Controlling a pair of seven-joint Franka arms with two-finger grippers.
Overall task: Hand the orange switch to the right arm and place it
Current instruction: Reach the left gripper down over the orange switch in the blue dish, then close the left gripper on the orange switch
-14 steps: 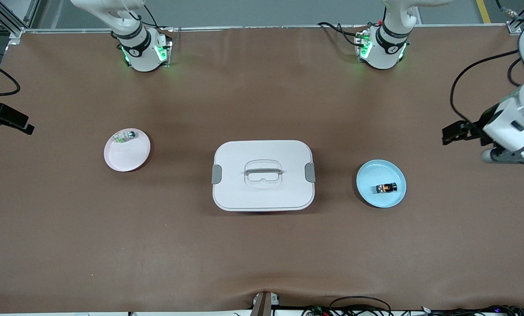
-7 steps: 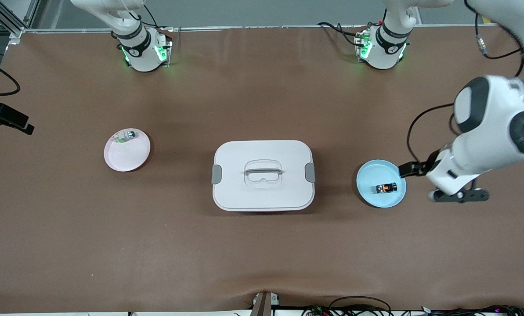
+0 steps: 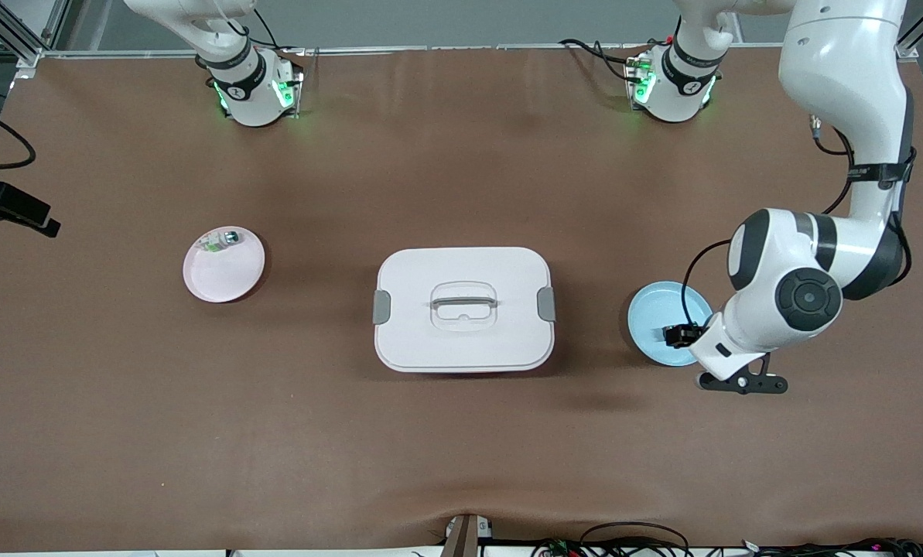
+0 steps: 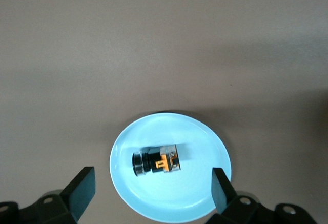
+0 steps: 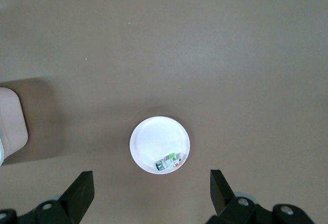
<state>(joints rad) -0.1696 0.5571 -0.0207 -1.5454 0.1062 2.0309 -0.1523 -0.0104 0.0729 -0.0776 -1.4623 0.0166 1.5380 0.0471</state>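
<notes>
1. One bench [image 3: 461,449], covered in brown, carries everything here.
2. Two plates lie on it: a blue plate [image 3: 651,325] toward the left arm's end and a pale pink plate [image 3: 223,272] toward the right arm's end.
3. One white lidded box [image 3: 463,309] with a handle on top and two grey side clips sits between the plates, at the bench's middle.
4. One orange switch [image 4: 157,162] lies on its side in the blue plate, near that plate's middle; taking the plate in the front view as a clock face, it sits just toward 4 o'clock of centre, partly covered there by the arm.
5. One small white-green-silver component [image 3: 222,240] rests in the pink plate at about 12 o'clock by the rim in the front view.
6. Two arms are present. The left arm [image 3: 817,263] bends down over the blue plate.
7. The left hand [image 4: 151,188] hangs above the blue plate with its two fingers [image 4: 82,190] spread wide, one to each side of the switch and not touching it.
8. The right hand [image 5: 151,190] waits high above the pink plate, its two fingers spread wide and holding nothing.
</notes>
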